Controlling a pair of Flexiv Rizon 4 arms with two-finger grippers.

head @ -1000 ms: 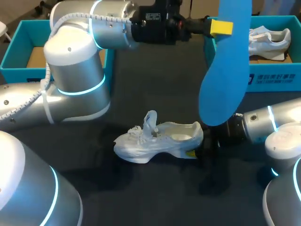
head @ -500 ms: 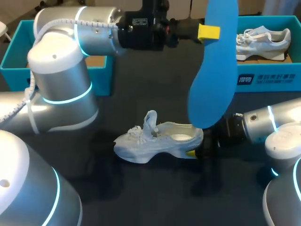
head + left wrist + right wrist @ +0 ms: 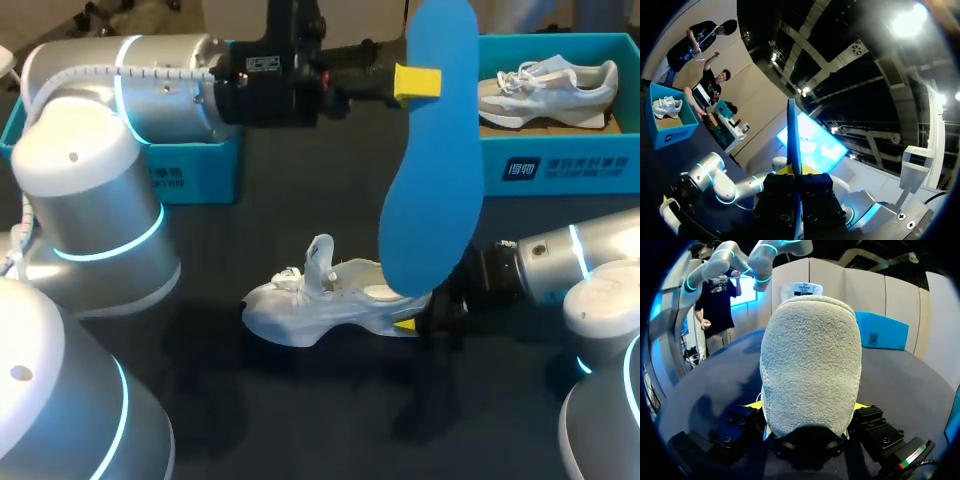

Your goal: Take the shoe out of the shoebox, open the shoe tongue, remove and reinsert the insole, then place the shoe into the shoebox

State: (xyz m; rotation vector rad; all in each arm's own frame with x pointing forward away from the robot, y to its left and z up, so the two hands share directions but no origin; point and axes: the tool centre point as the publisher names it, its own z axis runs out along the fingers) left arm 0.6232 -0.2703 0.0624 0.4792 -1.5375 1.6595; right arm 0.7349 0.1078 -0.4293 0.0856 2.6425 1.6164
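Left gripper point(image 3: 418, 82) slid toward 9 o'clock, clamped on the blue insole point(image 3: 430, 170) — right gripper point(image 3: 412, 323), at 3 o'clock, pinches the heel of the shoe point(image 3: 320, 305).

**A:** What is the insole point(image 3: 432, 150) looking like?

**B:** It is showing a smooth, matt blue face, foam-like; the shoe point(image 3: 300, 312) is looking like white cloth; its heel point(image 3: 810, 365) is reading rough and nubbly up close.

**A:** And the rest?

**B:** The left arm point(image 3: 90, 190) is gleaming, smooth and glossy silver; the table point(image 3: 300, 410) is lying dark and matt; the shoebox point(image 3: 560, 165) is looking like matt card.
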